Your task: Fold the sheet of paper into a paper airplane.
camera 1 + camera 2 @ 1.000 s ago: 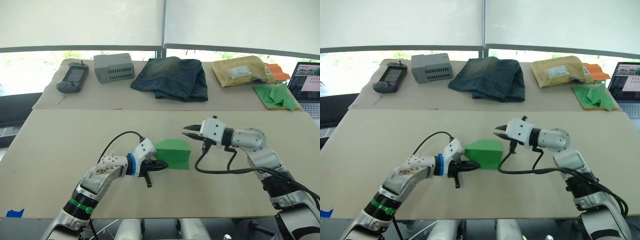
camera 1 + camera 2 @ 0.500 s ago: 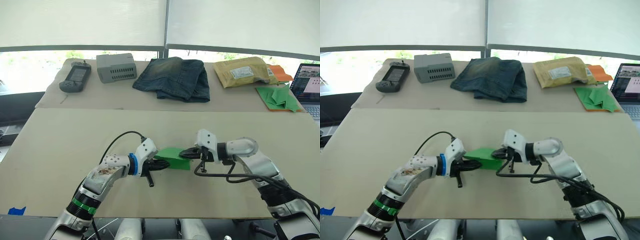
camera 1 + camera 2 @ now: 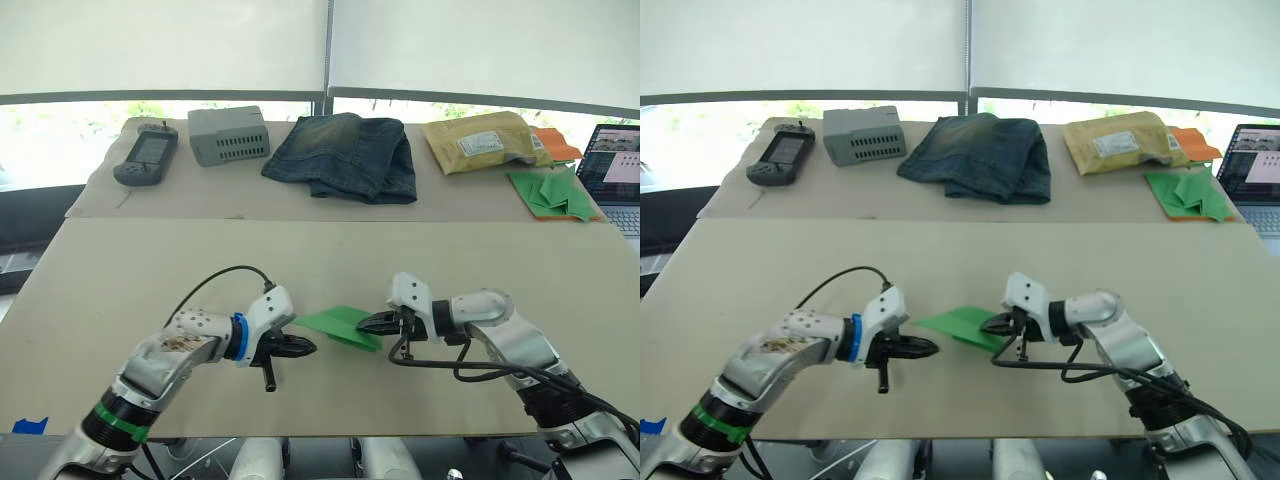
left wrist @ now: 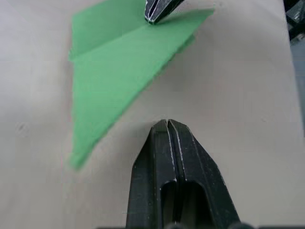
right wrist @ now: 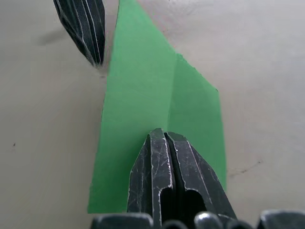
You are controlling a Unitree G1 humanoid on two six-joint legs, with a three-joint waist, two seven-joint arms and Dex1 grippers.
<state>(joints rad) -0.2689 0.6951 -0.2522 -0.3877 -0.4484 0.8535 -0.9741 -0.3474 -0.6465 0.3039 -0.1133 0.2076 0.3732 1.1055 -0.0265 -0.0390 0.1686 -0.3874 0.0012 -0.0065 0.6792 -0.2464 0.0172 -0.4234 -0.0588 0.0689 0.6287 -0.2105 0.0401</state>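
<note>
One sheet of paper (image 3: pixel 340 325) is pinched by the right gripper (image 3: pixel 378 323); just beside it, the left gripper (image 3: pixel 305 346) is closed on nothing.

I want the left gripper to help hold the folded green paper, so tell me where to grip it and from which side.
Take the paper airplane at its pointed tip nearest the left gripper, coming in low from the robot's left. The right gripper holds the opposite, wider edge, so the tip is the free end, and it sticks out raised off the table.
</note>
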